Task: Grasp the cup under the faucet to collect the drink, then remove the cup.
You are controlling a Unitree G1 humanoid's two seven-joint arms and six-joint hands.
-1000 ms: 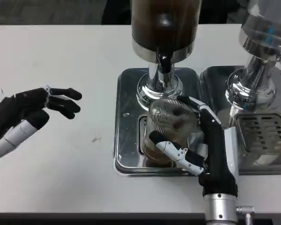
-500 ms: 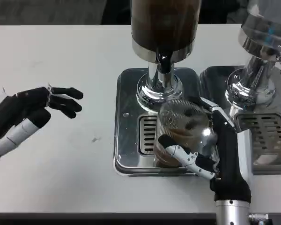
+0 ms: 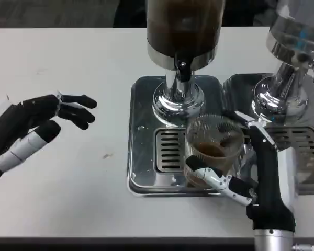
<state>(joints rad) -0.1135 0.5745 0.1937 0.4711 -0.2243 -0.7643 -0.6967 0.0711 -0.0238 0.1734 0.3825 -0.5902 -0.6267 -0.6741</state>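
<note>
At lower right of the head view, right hand [image 3: 251, 172]: black palm and white-and-black fingers wrapped round the cup [image 3: 212, 149], thumb crossing the cup's near lower wall, other fingers behind its far side. Grip closed on the cup.

Cup: clear ribbed plastic, round, tapering to the base, upright or nearly so; a shallow layer of brown drink in the bottom. It sits over the right-hand part of the drip tray [image 3: 146, 172], forward and to the right of the faucet [image 3: 183, 70], not directly beneath it. Whether its base touches the tray cannot be told.

Drip tray: polished metal, rectangular with rounded corners, a slotted grille [image 3: 170, 149] exposed just left of the cup.

Faucet: short black spout under a chrome collar, on a dispenser [image 3: 183, 26] with a transparent cylinder of dark liquid and a flared chrome pedestal.

Second dispenser [image 3: 293, 47]: chrome, at far right, with its own slotted tray [image 3: 298, 149].

Left hand [image 3: 39, 123]: at left above the white table [image 3: 94, 63], well apart from the cup, dark fingers spread and slightly curved, holding nothing.
</note>
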